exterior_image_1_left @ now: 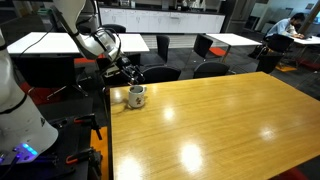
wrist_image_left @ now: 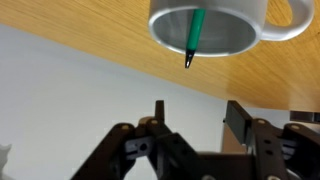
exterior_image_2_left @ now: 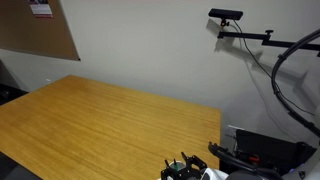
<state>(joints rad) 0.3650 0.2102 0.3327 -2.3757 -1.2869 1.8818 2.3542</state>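
Observation:
A white mug (wrist_image_left: 262, 12) stands on the wooden table (wrist_image_left: 100, 30) near its edge, with a green pen (wrist_image_left: 194, 35) leaning inside it, tip showing. In the wrist view my gripper (wrist_image_left: 198, 112) is a short way back from the mug, its two black fingers (wrist_image_left: 240, 120) spread apart with nothing between them. In an exterior view the mug (exterior_image_1_left: 136, 96) sits at the table's corner and the gripper (exterior_image_1_left: 128, 73) hangs just above and behind it. In an exterior view the gripper (exterior_image_2_left: 183, 166) shows only at the bottom edge.
The long wooden table (exterior_image_1_left: 220, 125) stretches away from the mug. Black chairs (exterior_image_1_left: 210, 68) and white tables (exterior_image_1_left: 60, 42) stand behind, and a person (exterior_image_1_left: 290, 30) sits far back. A corkboard (exterior_image_2_left: 40, 30) and a mounted camera (exterior_image_2_left: 226, 15) are on the wall.

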